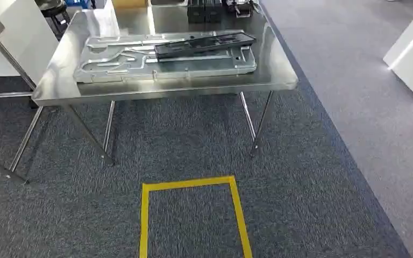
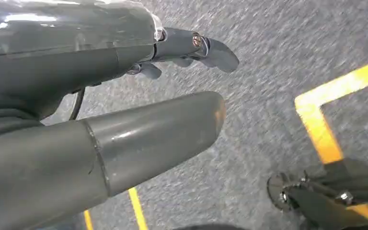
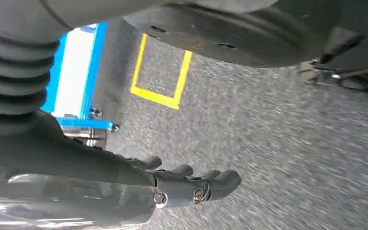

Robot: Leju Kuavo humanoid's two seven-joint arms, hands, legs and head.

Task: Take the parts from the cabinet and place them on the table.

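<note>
The steel table (image 1: 279,75) is the landmark: on its top lies a broad grey metal plate (image 1: 193,64), and across that plate rests a long black part (image 1: 204,44). On the carpet just before the table is a yellow taped square (image 1: 193,185). Both arms hang over this carpet; the left hand (image 2: 172,86) holds nothing, its thumb and fingers stretched out and apart, and the right hand (image 3: 191,184) also carries nothing, fingers extended side by side. Judging by the empty hands, the step in hand is fetching another part, so it seems best to turn squarely toward the cabinet and keep both hands loose until a part is within reach.
</note>
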